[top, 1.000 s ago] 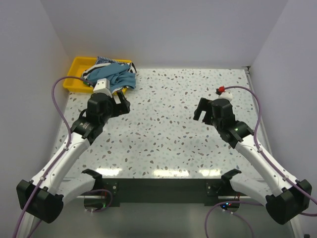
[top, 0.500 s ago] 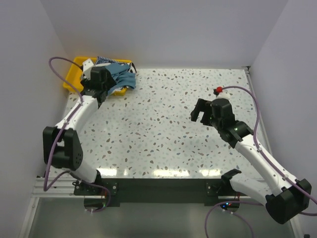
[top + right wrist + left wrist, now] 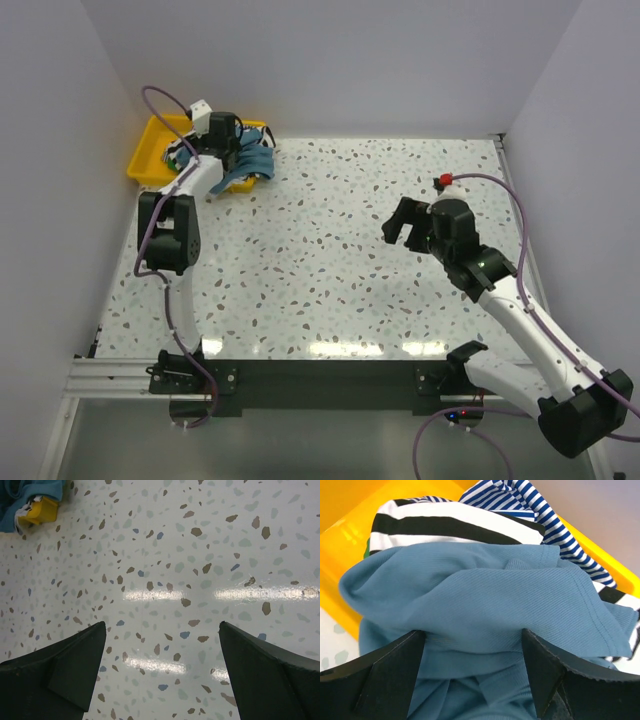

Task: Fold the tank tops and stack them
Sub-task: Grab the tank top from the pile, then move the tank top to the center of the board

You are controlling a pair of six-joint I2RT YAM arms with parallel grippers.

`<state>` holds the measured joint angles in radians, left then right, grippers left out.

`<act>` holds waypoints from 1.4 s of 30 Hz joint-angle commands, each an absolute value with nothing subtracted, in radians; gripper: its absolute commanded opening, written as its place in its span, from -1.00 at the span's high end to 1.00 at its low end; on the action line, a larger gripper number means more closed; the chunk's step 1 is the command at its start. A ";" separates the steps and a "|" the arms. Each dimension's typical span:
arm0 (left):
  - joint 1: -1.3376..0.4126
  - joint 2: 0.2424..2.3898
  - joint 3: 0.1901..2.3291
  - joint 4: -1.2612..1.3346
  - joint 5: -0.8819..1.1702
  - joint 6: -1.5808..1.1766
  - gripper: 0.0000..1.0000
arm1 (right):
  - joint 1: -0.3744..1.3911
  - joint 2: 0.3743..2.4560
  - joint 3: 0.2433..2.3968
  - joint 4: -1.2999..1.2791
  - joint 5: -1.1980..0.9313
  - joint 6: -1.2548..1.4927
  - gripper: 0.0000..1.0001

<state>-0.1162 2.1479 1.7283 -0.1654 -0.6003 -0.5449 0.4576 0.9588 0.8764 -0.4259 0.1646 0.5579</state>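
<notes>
From above, the tank tops [image 3: 245, 168] are seen heaped in the yellow tray [image 3: 150, 160], the left tool [image 3: 232, 148] over them. The right tool [image 3: 400, 222] is held released, well apart from the tray. At the left wrist, the teal top [image 3: 480, 600] is shown uppermost between spread, ungrasping fingers [image 3: 380, 675]. At the right wrist, mostly speckled worktop [image 3: 200, 555] is shown.

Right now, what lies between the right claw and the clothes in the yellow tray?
Only bare speckled table lies between the right gripper and the tank tops, seen from the top view.
</notes>
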 commanded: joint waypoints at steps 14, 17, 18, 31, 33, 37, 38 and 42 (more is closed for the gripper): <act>-0.084 2.229 1.847 -0.017 -0.638 -0.359 0.72 | 0.457 0.916 0.857 -0.379 0.120 0.558 -0.97; -0.083 2.180 1.847 -0.015 -0.621 -0.342 1.00 | 0.456 0.917 0.861 -0.373 0.120 0.552 -0.97; -0.083 2.145 1.851 -0.015 -0.600 -0.339 1.00 | 0.457 0.917 0.859 -0.367 0.120 0.551 -0.97; -0.251 1.800 1.970 -0.048 -0.342 -0.305 1.00 | 0.456 1.006 0.986 -0.367 0.127 0.519 -0.97; -0.310 1.717 1.912 -0.032 -0.331 -0.301 1.00 | 0.456 1.014 1.018 -0.377 0.147 0.512 -0.97; -0.498 1.573 1.758 0.038 -0.313 -0.321 1.00 | 0.457 1.017 1.051 -0.390 0.182 0.512 -0.97; -0.527 1.510 1.676 0.043 -0.311 -0.345 1.00 | 0.456 1.016 1.055 -0.400 0.190 0.512 -0.97; -0.580 1.324 1.314 0.087 -0.258 -0.530 0.78 | 0.456 0.999 1.051 -0.433 0.248 0.518 -0.97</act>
